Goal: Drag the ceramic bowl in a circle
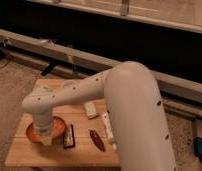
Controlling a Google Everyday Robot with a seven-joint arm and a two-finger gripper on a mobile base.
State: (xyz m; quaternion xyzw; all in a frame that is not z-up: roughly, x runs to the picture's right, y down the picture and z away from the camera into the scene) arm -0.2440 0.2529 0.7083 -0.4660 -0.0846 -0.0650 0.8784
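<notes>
gripper (44, 139) on ceramic bowl (59, 125), table (29, 156) L side | blocked R: dark bar (69, 136) just beside bowl, red-brown item (98, 141) further R | free: strip along front edge

Scene dim and warm-toned. Light falls from above onto the white arm (129, 100), brightest along its upper curve, with no hard glare. The background behind the rail (54, 50) is near black. The whole frame is soft and small items are smeared. The gripper (44, 138), low over the ceramic bowl (58, 124) at the left of the table (44, 157) (shaded beneath the wrist), reads as a pale blur.
</notes>
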